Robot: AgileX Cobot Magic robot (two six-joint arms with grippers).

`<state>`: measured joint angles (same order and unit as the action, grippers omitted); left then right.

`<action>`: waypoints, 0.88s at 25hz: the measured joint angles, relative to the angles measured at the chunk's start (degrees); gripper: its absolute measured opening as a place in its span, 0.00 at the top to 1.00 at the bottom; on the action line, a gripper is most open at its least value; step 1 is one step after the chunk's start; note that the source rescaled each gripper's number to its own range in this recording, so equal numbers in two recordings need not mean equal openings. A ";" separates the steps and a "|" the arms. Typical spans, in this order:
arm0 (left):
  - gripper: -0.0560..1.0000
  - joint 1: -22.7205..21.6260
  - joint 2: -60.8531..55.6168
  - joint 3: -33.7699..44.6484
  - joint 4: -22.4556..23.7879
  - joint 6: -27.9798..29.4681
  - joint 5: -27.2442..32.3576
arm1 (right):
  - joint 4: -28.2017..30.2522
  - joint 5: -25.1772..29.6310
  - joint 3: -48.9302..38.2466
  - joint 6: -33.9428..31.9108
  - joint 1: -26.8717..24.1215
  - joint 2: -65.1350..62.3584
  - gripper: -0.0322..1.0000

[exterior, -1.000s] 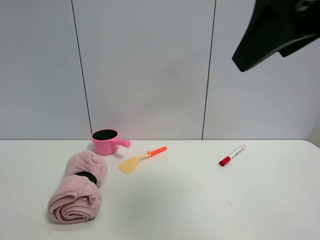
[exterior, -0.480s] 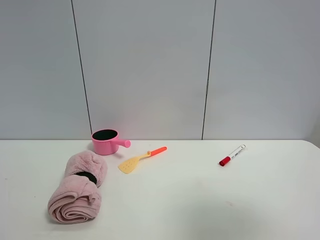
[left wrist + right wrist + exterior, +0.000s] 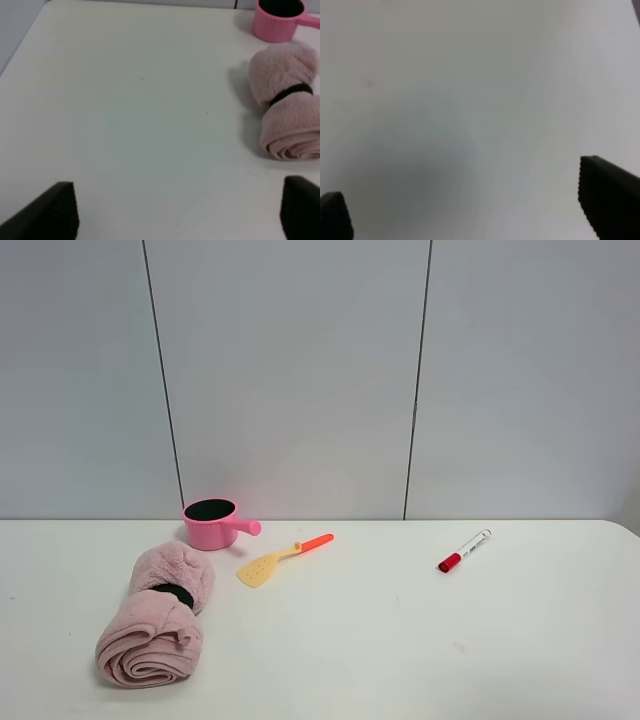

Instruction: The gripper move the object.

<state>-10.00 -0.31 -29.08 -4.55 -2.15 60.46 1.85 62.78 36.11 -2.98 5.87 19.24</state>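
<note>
Only the tips of the left gripper show, cut off at the frame edge, spread wide with nothing between them. The right gripper is the same: two dark fingertips wide apart over blurred bare table. The pink saucepan stands well away from the left fingers, beyond the rolled pink towel, at the wall.

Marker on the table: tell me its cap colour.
Red cap on the marker, with a white barrel; the exterior high view shows it best.

black pincer fingertips, ridged inner edges
</note>
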 joint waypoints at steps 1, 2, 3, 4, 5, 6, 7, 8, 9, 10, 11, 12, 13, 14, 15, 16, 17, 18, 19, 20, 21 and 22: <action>0.00 0.00 0.00 0.00 0.00 0.00 0.00 | -0.64 0.62 -0.55 0.79 -1.55 -1.77 0.02; 0.00 0.00 0.00 0.00 0.00 0.00 0.00 | -1.09 0.99 -1.03 1.23 -3.16 -3.13 0.02; 0.00 0.00 0.00 0.00 0.00 0.00 0.00 | -1.85 1.18 -1.41 1.46 -4.23 -4.65 0.02; 0.00 0.00 0.00 0.00 0.00 0.00 0.00 | -2.77 1.50 -1.69 1.46 -4.88 -6.03 0.02; 0.00 0.00 0.00 0.00 0.00 0.00 0.00 | -3.73 1.65 -2.13 1.46 -5.57 -7.15 0.02; 0.00 0.00 0.00 0.00 0.00 0.00 0.00 | -4.80 1.98 -2.70 1.48 -6.14 -8.50 0.02; 0.00 0.00 0.00 0.00 0.00 0.00 0.00 | -5.54 2.02 -3.42 1.48 -6.61 -9.86 0.02; 0.00 0.00 0.00 0.00 0.00 0.00 0.00 | -5.95 2.02 -4.11 1.48 -6.91 -11.30 0.02; 0.00 0.00 0.00 0.00 0.00 0.00 0.00 | -6.18 1.96 -5.10 1.48 -7.09 -12.61 0.02; 0.00 0.00 0.00 0.00 0.00 0.00 0.00 | -6.32 1.84 -5.91 1.48 -7.09 -14.26 0.02; 0.00 0.00 0.00 0.00 0.00 0.00 0.00 | -6.32 1.12 -6.40 1.48 -7.09 -15.90 0.02; 0.00 0.00 0.00 0.00 0.00 0.00 0.00 | -6.32 -0.10 -6.85 1.48 -7.09 -17.23 0.02; 0.00 0.00 0.00 0.00 0.00 0.00 0.00 | -6.32 -1.03 -7.23 1.48 -7.09 -18.50 0.02; 0.00 0.00 0.00 0.00 0.00 0.00 0.00 | -6.26 -1.19 -7.52 1.48 -7.09 -19.19 0.02; 0.00 0.00 0.00 0.00 0.00 0.00 0.00 | -6.12 -1.19 -7.65 1.48 -7.09 -19.30 0.02; 0.00 0.00 0.00 0.00 0.00 0.00 0.00 | -6.08 -1.19 -7.81 1.48 -7.09 -19.30 0.02; 0.00 0.00 0.00 0.00 0.00 0.00 0.00 | -6.08 -1.19 -7.90 1.48 -7.09 -19.30 0.02; 0.00 0.00 0.00 0.00 0.00 0.00 0.00 | -6.02 -1.24 -7.87 1.48 -7.09 -19.30 0.02; 0.00 0.00 0.00 0.00 0.00 0.00 0.00 | -5.96 -1.24 -7.92 1.48 -7.09 -19.30 0.02; 0.00 0.00 0.00 0.00 0.00 0.00 0.00 | -5.92 -1.25 -7.99 1.48 -7.09 -19.30 0.02; 0.00 0.00 0.00 0.00 0.00 0.00 0.00 | -5.90 -1.25 -7.99 1.48 -7.09 -19.30 0.02; 0.00 0.00 0.00 0.00 0.00 0.00 0.00 | -5.85 -1.31 -7.99 1.48 -7.09 -19.30 0.02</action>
<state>-10.00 -0.31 -29.08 -4.55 -2.15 60.46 -4.00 61.47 28.12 -1.50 -1.22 -0.06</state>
